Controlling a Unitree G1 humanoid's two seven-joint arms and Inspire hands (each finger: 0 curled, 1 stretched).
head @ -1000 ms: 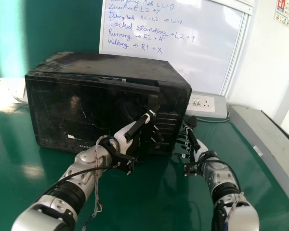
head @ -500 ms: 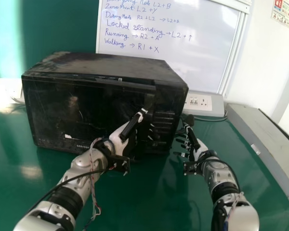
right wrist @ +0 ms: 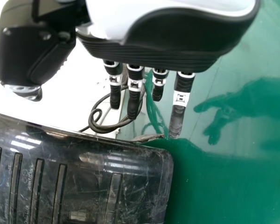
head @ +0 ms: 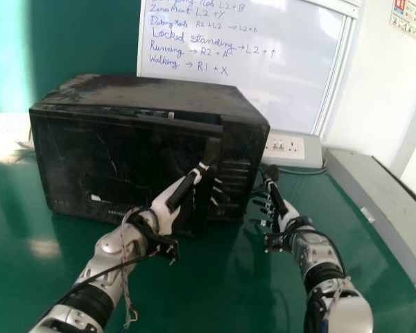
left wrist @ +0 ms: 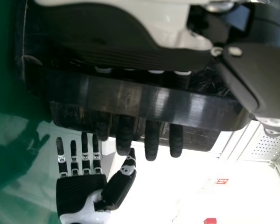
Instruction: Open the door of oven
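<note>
Green table (head: 208,284) beneath the oven (head: 159,90); the oven black, scuffed and dusty on top, its door (head: 76,159) slightly ajar; at its front, left hand (head: 168,209), straight fingers (left wrist: 151,144) behind the door's edge; beside its right side, right hand (head: 288,218), opened out.

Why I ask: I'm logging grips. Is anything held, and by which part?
No closed grip: the left hand has straight fingers behind the middle of the glossy black bar handle on the boxy black oven. The right hand holds nothing.
</note>
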